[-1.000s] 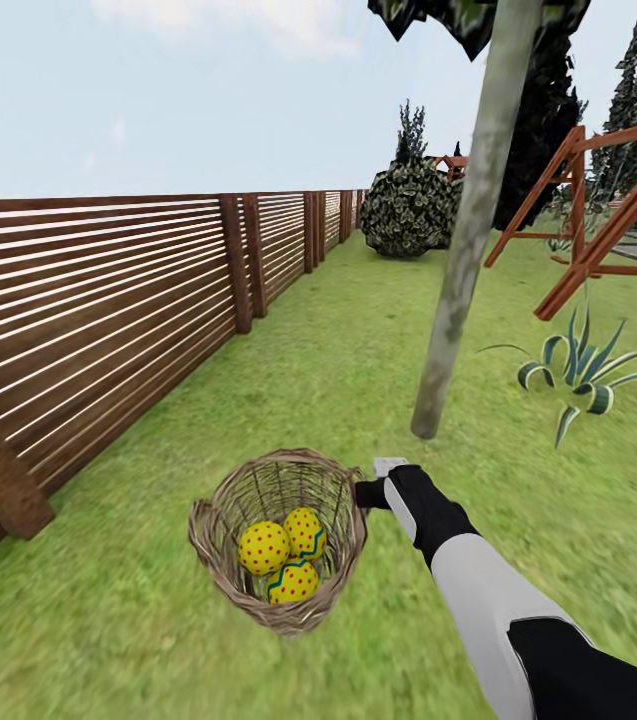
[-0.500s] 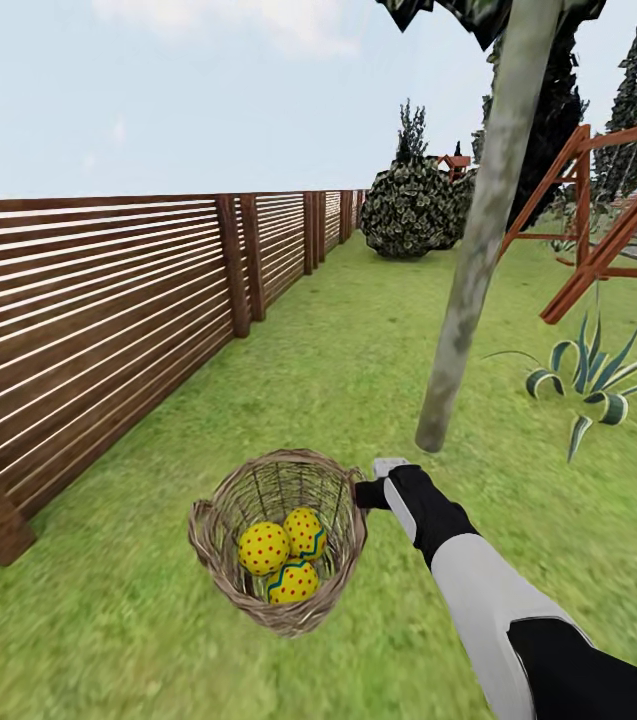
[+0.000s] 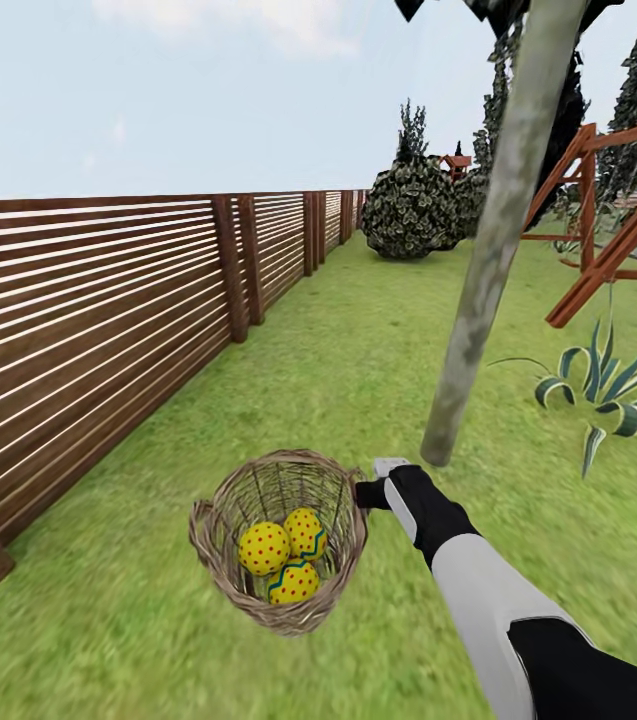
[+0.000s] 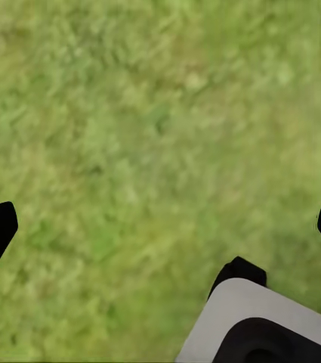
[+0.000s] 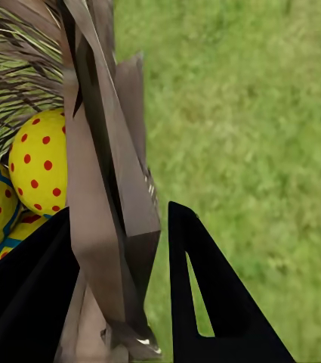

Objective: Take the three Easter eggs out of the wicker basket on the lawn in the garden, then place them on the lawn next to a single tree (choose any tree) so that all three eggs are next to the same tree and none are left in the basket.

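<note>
The wicker basket [image 3: 220, 558] hangs just above the lawn [image 3: 338, 370] in the head view, with three yellow red-dotted Easter eggs [image 3: 263, 547] inside. My right gripper [image 3: 363, 493] is shut on the basket's right rim. In the right wrist view its black fingers [image 5: 213, 302] pinch the wicker wall [image 5: 103, 189], and three eggs [image 5: 39, 162] show behind it. The tree's pale mottled trunk [image 3: 488, 260] stands in the grass just beyond the basket, to the right. My left gripper [image 4: 162, 227] is open over bare grass.
A slatted wooden fence [image 3: 108, 310] runs along the left. A striped spiky plant [image 3: 603, 385] grows right of the trunk, with a red wooden swing frame [image 3: 608, 230] behind it. A round bush [image 3: 408, 210] and dark cypresses stand far back.
The whole view has moved forward: the trunk and spiky plant slid right and lower, and the near fence post dropped toward the corner. The basket and right arm keep their place in the picture.
</note>
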Robot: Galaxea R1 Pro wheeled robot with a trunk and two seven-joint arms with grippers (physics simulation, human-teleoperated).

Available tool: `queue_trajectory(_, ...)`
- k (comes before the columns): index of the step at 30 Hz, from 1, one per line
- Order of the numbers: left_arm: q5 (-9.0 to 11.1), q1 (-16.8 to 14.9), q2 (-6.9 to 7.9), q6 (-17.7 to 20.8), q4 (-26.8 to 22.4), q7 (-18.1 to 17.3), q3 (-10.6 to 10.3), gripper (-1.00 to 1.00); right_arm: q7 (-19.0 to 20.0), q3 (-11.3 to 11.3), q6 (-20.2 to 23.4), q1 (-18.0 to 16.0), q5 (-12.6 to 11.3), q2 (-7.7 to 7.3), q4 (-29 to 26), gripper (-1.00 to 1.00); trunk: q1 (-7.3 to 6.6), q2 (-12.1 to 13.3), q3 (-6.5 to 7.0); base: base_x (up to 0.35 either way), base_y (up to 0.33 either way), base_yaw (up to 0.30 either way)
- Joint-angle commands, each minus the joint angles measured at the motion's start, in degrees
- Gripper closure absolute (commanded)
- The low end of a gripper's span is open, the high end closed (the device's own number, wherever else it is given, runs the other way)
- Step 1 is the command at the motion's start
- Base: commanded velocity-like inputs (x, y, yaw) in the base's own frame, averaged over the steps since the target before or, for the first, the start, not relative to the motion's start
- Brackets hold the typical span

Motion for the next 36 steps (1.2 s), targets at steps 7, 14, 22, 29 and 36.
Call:
queue_trajectory(7, 0.7, 0.0, 0.01, -0.3, 0.0, 0.0, -0.3, -1.0, 0.0, 0.0, 0.3, 0.0, -0.6, 0.08, 0.0, 1.0, 0.04, -0.1, -0.07, 0.335, 0.0, 0.0)
queue_trajectory(14, 0.9, 0.0, 0.01, -0.4, 0.0, -0.1, -0.3, -1.0, 0.0, 0.0, 0.3, 0.0, -0.6, 0.1, 0.0, 1.0, 0.04, -0.1, -0.07, 0.326, 0.039, 0.0)
queue_trajectory(22, 0.8, 0.0, 0.01, -0.4, 0.0, -0.2, -0.3, -1.0, 5.3, 0.0, 0.3, 0.0, -0.5, -0.01, -0.2, 1.0, 0.04, -0.1, -0.07, 0.265, 0.191, 0.18)
queue_trajectory(29, 0.8, 0.0, 0.01, -0.4, 0.0, -0.2, -0.3, -1.0, 5.6, 0.0, 0.3, 0.0, -0.5, -0.02, -0.2, 1.0, 0.04, -0.1, -0.07, 0.269, 0.205, 0.083)
queue_trajectory(36, 0.8, 0.0, 0.01, -0.4, 0.0, -0.2, -0.3, -1.0, 5.6, 0.0, 0.3, 0.0, -0.5, 0.0, -0.2, 1.0, 0.04, -0.1, 0.0, 0.273, 0.214, -0.009)
